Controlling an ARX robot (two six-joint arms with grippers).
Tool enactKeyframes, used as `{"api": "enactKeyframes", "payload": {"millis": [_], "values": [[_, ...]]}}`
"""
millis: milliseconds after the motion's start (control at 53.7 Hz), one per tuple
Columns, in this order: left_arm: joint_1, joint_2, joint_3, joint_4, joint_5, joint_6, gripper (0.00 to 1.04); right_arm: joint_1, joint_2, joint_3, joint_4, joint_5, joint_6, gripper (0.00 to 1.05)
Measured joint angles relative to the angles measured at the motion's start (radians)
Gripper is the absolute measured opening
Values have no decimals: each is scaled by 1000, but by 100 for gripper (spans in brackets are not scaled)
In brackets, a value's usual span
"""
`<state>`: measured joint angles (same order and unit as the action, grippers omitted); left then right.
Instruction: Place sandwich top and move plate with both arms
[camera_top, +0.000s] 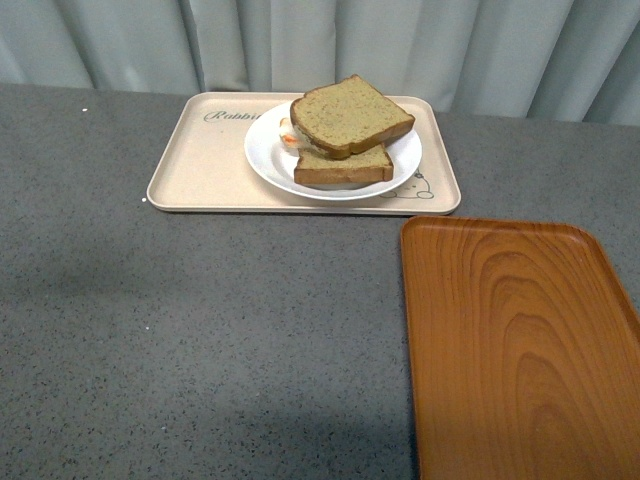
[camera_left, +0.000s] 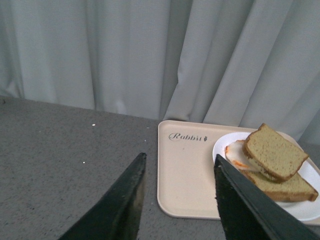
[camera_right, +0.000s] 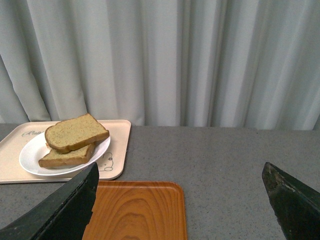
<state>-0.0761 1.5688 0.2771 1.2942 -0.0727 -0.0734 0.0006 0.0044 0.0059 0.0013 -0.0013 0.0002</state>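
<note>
The sandwich top (camera_top: 352, 115) lies tilted on the lower slice (camera_top: 344, 166), with the egg's white edge (camera_top: 288, 135) showing beside it. Both rest on the white plate (camera_top: 268, 158). From the left wrist I see the sandwich top (camera_left: 274, 151) and plate (camera_left: 310, 206) ahead, off to one side. My left gripper (camera_left: 180, 164) is open and empty, well short of them, above the table by the beige tray's edge. My right gripper (camera_right: 180, 172) is open wide and empty, above the orange tray's corner, far from the sandwich top (camera_right: 76, 132) and plate (camera_right: 31, 161). Neither arm shows in the front view.
The plate sits on a beige rabbit-marked tray (camera_top: 200, 165) at the back of the grey table (camera_top: 200, 330). An orange wood-grain tray (camera_top: 520, 340) lies at the front right. Pale curtains (camera_top: 400, 40) hang behind the table.
</note>
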Motion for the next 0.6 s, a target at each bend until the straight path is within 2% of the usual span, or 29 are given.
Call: {"api": "enactKeyframes", "payload": {"millis": [93,130,168,261,596], "values": [[12,-90,-73,-39,14,40,20,0,0,0,0,0,0,96],[40,-134,-98,-58,61,48,11,0,0,0,0,0,0,96],[57,-175,-114,-80,68,52,4,0,0,0,0,0,0,96],[74,-314,-136,-208,67,55,4,0,0,0,0,0,0,96],[74,-620,-228,-406,72,65,4,0,0,0,0,0,0,96]]}}
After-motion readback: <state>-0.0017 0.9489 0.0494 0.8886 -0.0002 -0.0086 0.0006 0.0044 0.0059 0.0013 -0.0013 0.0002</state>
